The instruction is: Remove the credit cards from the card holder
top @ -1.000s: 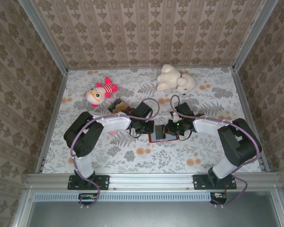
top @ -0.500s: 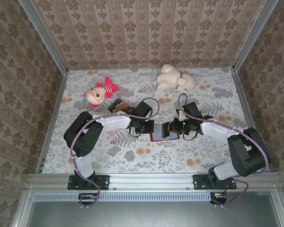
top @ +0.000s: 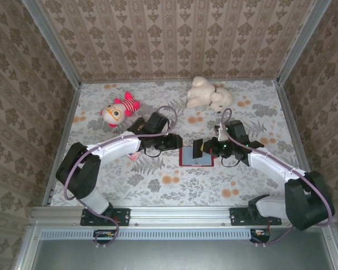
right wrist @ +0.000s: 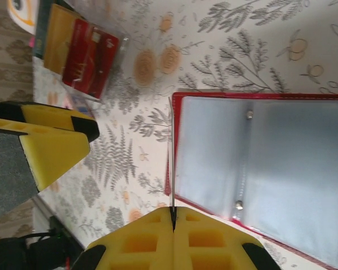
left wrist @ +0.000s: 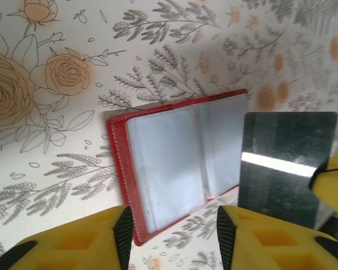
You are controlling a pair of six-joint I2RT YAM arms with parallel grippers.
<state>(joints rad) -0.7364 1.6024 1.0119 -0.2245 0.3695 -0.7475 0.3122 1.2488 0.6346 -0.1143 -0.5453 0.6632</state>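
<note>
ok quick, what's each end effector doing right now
left end effector: open, holding nothing
right end effector: closed on a dark card

Seen from above, my two arms match: the left arm (top: 115, 147) and the right arm (top: 270, 163) wear white shells between bulky black joints, each draped with a looping lilac cable (top: 169, 107). Black base plates (top: 106, 216) are bolted down at six o'clock. On the wrist cameras, the left gripper (left wrist: 173, 225) and right gripper (right wrist: 173, 212) carry yellow fingers (left wrist: 259, 242), black-edged and moulded with square pockets.
</note>
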